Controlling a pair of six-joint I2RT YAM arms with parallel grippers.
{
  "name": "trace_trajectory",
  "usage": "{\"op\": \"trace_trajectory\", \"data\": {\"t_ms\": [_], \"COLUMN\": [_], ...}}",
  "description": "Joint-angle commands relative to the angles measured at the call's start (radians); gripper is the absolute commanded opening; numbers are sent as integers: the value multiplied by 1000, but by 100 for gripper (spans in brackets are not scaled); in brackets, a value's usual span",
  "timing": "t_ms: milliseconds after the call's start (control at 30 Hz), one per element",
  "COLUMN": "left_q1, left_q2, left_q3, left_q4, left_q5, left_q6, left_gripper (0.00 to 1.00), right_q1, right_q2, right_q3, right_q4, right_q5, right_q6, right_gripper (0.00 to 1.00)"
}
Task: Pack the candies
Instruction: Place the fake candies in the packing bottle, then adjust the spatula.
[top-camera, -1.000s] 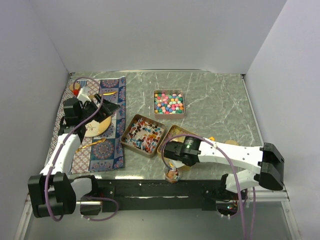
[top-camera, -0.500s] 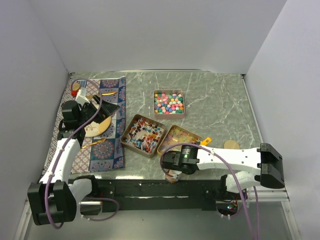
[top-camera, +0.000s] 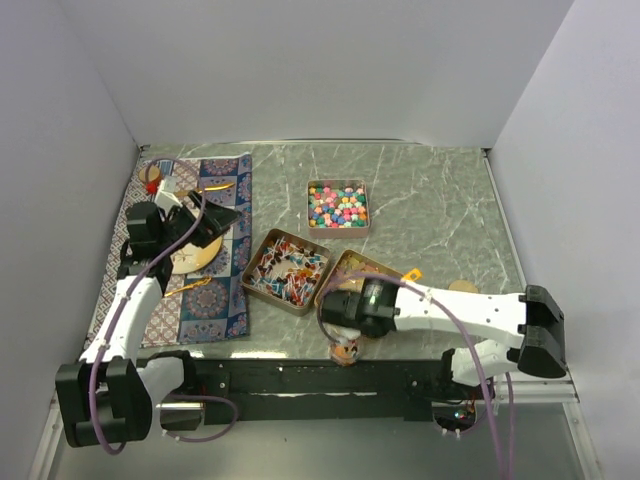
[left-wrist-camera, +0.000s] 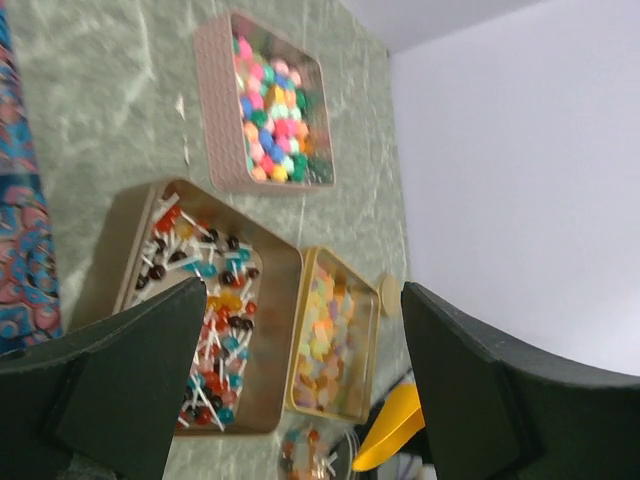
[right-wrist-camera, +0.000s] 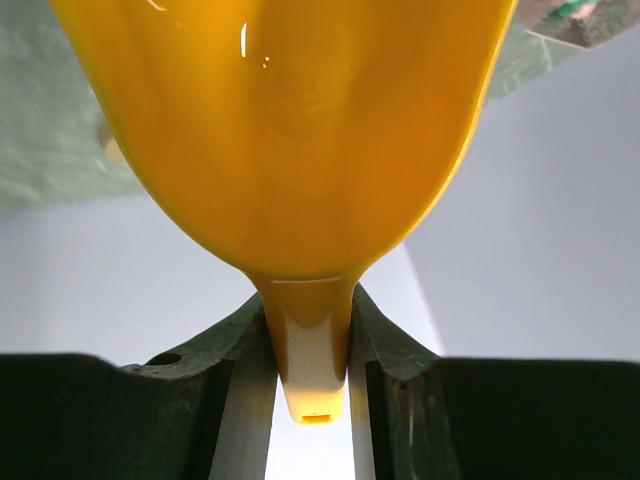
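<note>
At near edge, small clear container held some mixed candies, seemingly part-filled; packing judged underway, not finished, much left to move. Just behind, right gripper clamped on handle of yellow scoop; scoop load unseen. Beyond, tins well stocked: translucent squares, wrapped pieces, round balls farthest. Over patterned mat, left gripper: fingers wide, empty.

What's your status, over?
Right pincer shut on yellow scoop. Left pincer open, empty. Candies in three tins, some in near jar. Nothing blocking seen.
</note>
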Motion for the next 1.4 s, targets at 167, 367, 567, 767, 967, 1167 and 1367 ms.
{"op": "trace_trajectory", "data": {"t_ms": [167, 367, 567, 767, 967, 1167, 1367], "left_q1": [-120, -164, -216, -255, -273, -290, -276], "left_q2": [195, 405, 539, 611, 698, 812, 882], "left_q3": [180, 369, 467, 467, 527, 611, 735], "left_q4": [44, 85, 121, 148, 55, 53, 97], "left_q5": [277, 392, 385, 379, 318, 310, 289], "left_q6": [63, 62, 6, -6, 23, 12, 3], "left_gripper": [85, 84, 79, 69, 65, 64, 72], "right_q1": [-379, -437, -517, -591, -588, -591, -626], "right_q2": [158, 297, 429, 519, 442, 292, 287], "right_q3": [553, 660, 787, 950, 941, 852, 789], "right_q4": [95, 179, 170, 123, 183, 297, 420], "right_q5": [-411, -457, -492, -564, -661, -895, -818], "right_q6": [6, -21, 16, 79, 24, -8, -27], "right_gripper": [0, 0, 0, 0, 0, 0, 0]}}
